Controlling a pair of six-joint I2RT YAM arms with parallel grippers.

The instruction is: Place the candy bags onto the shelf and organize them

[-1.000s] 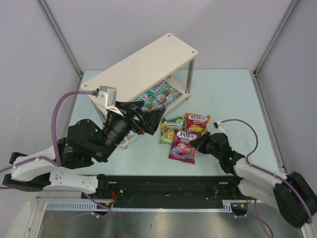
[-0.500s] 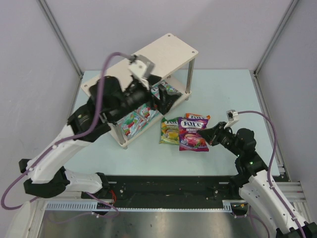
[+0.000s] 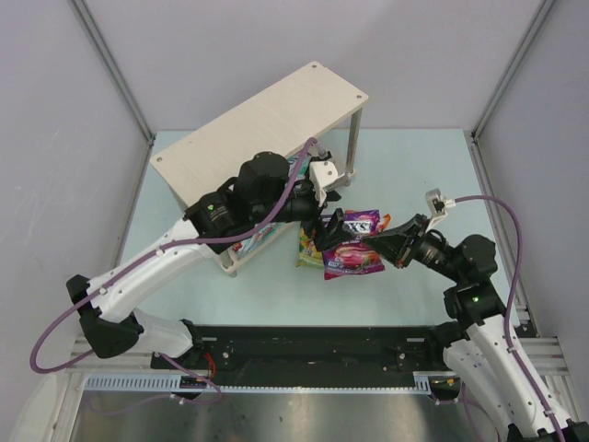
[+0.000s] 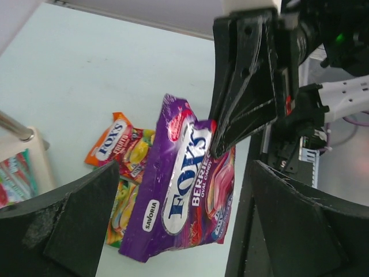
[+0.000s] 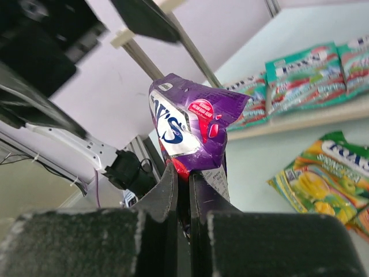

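Note:
My right gripper [image 3: 375,241] is shut on one edge of a purple FOX'S candy bag [image 3: 352,255] and holds it off the table; the right wrist view shows the jaws [image 5: 183,173] pinching the bag [image 5: 190,121]. My left gripper [image 3: 328,224] is open and empty, its jaws wide apart on either side of the purple bag [image 4: 184,184] without touching it. A green-yellow bag [image 3: 307,249] and a red-orange bag [image 4: 115,144] lie on the table beneath. The pale wood shelf [image 3: 267,120] stands behind, with teal bags [image 5: 305,72] on its lower board.
The left arm reaches across the shelf's front right corner, next to a metal post [image 3: 352,147]. Grey walls close in the table on three sides. A black rail [image 3: 304,354] runs along the near edge.
My right gripper has lifted the purple bag off the table. My left arm has swung from the shelf's left side to its front right, ending beside the purple bag.

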